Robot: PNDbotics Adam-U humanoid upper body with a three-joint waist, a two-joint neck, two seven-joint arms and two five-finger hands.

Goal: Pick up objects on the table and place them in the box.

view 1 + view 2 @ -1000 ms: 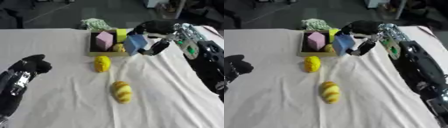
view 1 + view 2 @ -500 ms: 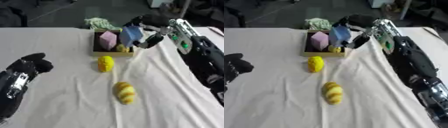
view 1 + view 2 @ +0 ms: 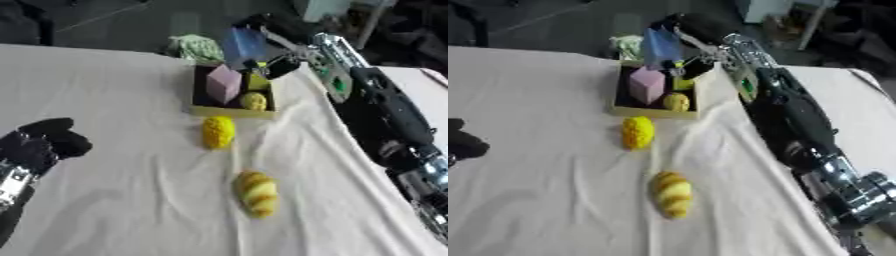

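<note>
My right hand (image 3: pixel 282 31) is shut on a blue block (image 3: pixel 243 44), held in the air over the far side of the box (image 3: pixel 229 111). Inside the box stand a pink block (image 3: pixel 222 83), a small yellow round thing (image 3: pixel 253 101) and a yellow-green piece (image 3: pixel 256 81). On the white cloth in front of the box lies a yellow lumpy fruit (image 3: pixel 217 132). Nearer to me lies a yellow and orange striped piece (image 3: pixel 256 193). My left hand (image 3: pixel 42 146) hovers at the lower left with its fingers curled, holding nothing.
A green crumpled thing (image 3: pixel 194 48) lies just behind the box at the table's far edge. My right arm (image 3: pixel 387 114) runs along the right side of the cloth. The table's far edge borders a dark floor.
My right hand has carried the blue block up and leftward, from beside the box's right side to above its far edge. The camera has also shifted.
</note>
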